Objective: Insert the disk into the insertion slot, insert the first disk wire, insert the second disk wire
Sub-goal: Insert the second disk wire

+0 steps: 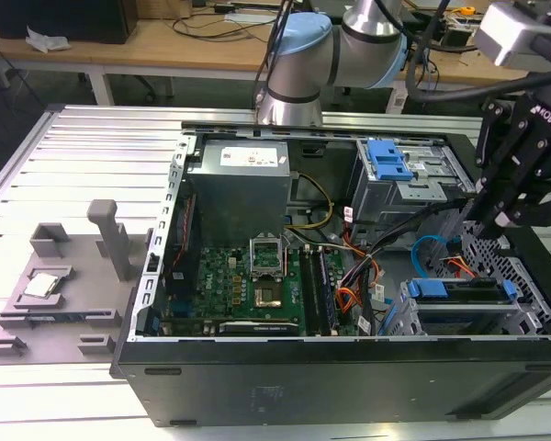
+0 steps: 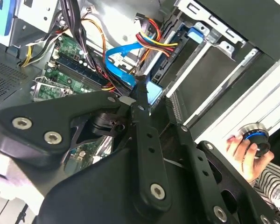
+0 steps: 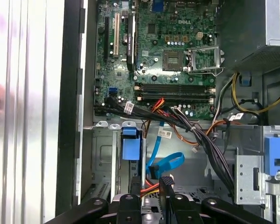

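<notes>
The open case (image 1: 349,367) lies on a ribbed table (image 1: 73,156), motherboard (image 1: 248,280) at its middle. The disk (image 1: 464,299) sits in the slot (image 1: 523,276) at the exterior view's right. The gripper (image 1: 468,220) hangs just above, fingers partly open by the looping blue wire (image 1: 430,248), with orange wires (image 1: 354,296) crowding beside
</notes>
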{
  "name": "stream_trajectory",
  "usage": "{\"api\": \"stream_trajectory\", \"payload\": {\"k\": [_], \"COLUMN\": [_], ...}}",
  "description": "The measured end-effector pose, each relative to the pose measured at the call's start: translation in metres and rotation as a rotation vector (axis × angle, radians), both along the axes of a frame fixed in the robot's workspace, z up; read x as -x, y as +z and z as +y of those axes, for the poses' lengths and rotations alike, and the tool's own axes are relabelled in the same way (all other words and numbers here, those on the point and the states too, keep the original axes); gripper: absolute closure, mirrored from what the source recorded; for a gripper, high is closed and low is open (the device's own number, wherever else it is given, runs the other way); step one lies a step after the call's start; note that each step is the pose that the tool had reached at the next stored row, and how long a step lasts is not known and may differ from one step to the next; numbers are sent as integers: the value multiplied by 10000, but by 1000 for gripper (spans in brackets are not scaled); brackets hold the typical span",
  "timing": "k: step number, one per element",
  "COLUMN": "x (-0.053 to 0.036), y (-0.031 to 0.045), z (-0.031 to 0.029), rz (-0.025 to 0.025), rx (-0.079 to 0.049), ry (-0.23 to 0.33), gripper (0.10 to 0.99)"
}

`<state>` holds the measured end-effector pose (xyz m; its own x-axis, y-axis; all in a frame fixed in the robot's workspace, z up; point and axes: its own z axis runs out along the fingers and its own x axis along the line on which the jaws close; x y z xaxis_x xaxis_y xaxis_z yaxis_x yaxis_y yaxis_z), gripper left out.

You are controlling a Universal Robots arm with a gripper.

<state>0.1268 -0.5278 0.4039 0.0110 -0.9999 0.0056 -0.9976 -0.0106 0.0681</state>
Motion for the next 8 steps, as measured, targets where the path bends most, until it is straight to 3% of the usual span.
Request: {"api": "stream_trajectory", "payload": {"k": [4, 8], "x": [57, 70], "y": [-174, -231], "z": [19, 95], "rz": [0, -1], "rx": [1, 0], "ry": [758, 1012], "gripper": [784, 784]}}
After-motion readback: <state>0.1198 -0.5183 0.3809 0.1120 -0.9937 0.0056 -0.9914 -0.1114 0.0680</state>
